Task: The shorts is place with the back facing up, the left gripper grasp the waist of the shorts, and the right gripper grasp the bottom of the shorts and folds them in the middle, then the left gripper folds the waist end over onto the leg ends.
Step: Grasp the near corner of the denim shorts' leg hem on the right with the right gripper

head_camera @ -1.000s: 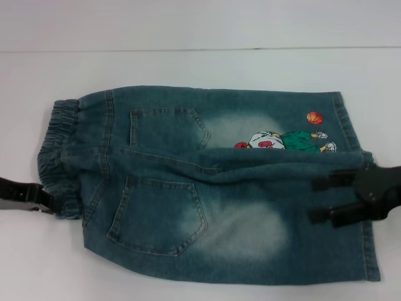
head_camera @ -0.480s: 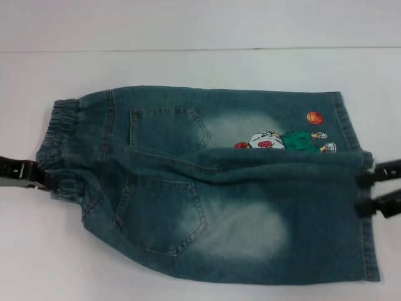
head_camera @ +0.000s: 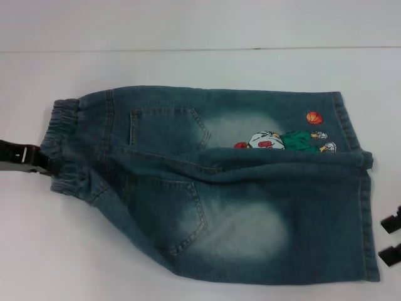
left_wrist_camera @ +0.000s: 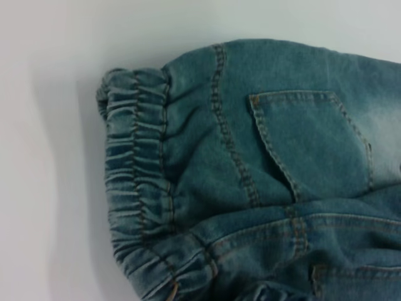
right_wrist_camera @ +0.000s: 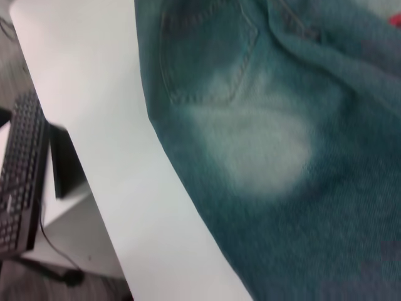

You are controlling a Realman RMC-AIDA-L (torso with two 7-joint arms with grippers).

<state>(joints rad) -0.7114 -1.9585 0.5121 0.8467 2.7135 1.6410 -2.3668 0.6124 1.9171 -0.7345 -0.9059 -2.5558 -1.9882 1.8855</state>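
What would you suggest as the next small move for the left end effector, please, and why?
Probably lift the waist slightly and start carrying it toward the far side. The washed blue denim shorts still lie unfolded on the white table, the left end effector sits at the elastic waistband, and the right end effector is open and clear of the hem.

Shorts (head_camera: 213, 188): blue-green denim w/ pale faded patches on both legs, tan stitching round pockets. Cartoon print (head_camera: 282, 140) in white, green & red, plus orange ball (head_camera: 314, 117). Table (head_camera: 188, 66) white. Both grippers black. Keyboard (right_wrist_camera: 22, 175) black.
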